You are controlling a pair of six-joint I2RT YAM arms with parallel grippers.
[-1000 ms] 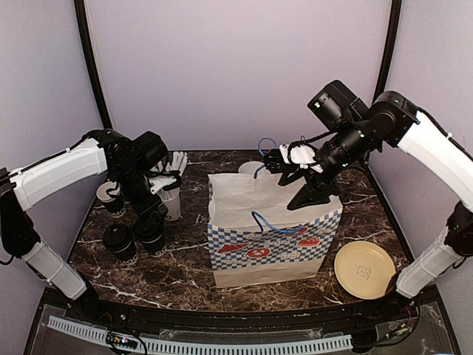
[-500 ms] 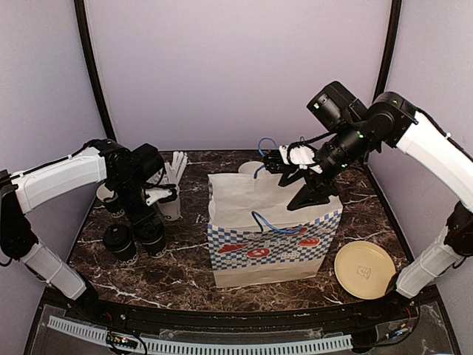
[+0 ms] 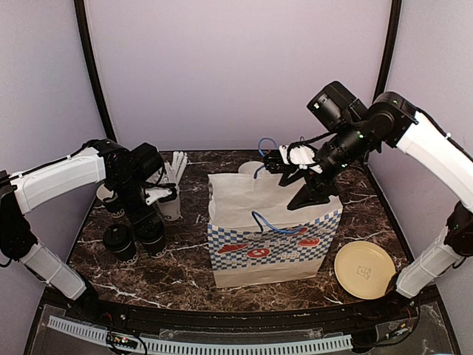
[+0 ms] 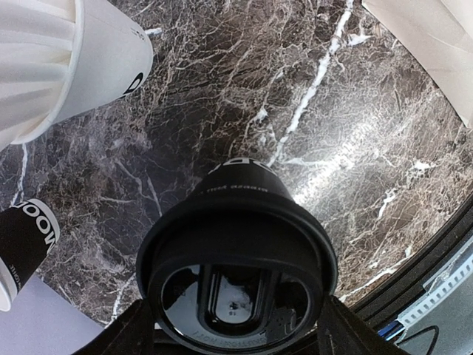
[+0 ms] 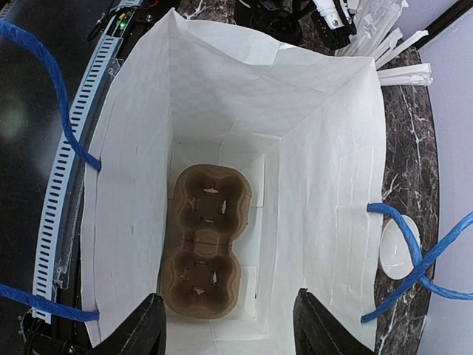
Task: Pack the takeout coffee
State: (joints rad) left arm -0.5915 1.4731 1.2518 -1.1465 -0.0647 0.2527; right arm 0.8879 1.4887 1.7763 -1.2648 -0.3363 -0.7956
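Dark marble table [image 4: 295,111]: the left gripper [image 4: 236,334] straddles a lidded coffee cup [image 4: 236,244], contact unclear; the right gripper [image 5: 233,327] gapes. Probably light and crushable, so grip under the lid.

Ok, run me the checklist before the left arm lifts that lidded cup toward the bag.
1. Lid seated on the black cup: ok, rim looks even all round.
2. Left end effector centred on the cup: ok, one finger either side of the lid.
3. Fingers pressed firmly on the lid: cannot tell.
4. Paper bag mouth open: ok, the right wrist view looks straight down inside.
5. Cup carrier on the bag floor, slots empty: ok.
6. Right end effector out of the cup's path: cannot tell, it sits at the bag's mouth.
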